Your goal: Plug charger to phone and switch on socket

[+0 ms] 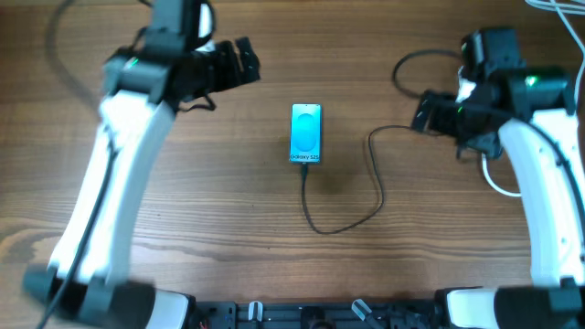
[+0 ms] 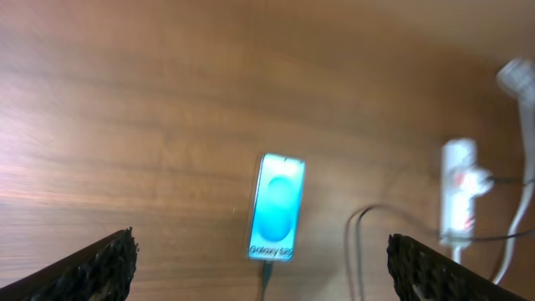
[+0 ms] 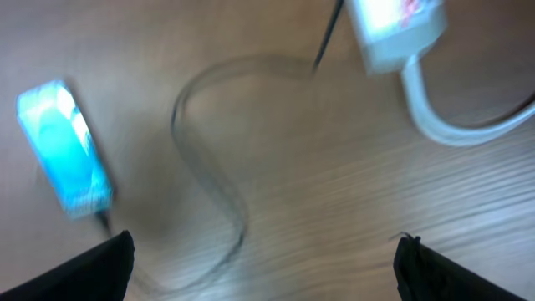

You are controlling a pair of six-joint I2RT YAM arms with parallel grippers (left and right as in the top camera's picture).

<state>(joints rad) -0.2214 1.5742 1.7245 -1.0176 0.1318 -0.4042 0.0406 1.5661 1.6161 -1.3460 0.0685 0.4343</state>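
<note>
The phone (image 1: 306, 133) lies flat mid-table with its cyan screen up, also seen in the left wrist view (image 2: 277, 206) and the right wrist view (image 3: 63, 146). The charger (image 1: 377, 174), a thin black cable, meets the phone's short edge by the "Galaxy S25" text and loops toward the right arm. The socket (image 2: 458, 194), a white strip with a red mark, shows at the top of the right wrist view (image 3: 393, 25); in the overhead view my right arm covers it. My left gripper (image 1: 243, 62) is open, up and left of the phone. My right gripper (image 1: 422, 115) hangs open near the socket, holding nothing.
A thick white cord (image 3: 451, 125) curves away from the socket, and part of it shows beside the right arm (image 1: 498, 187). A second black cable (image 1: 411, 62) arcs behind the right gripper. Bare wooden table (image 1: 210, 201) surrounds the phone.
</note>
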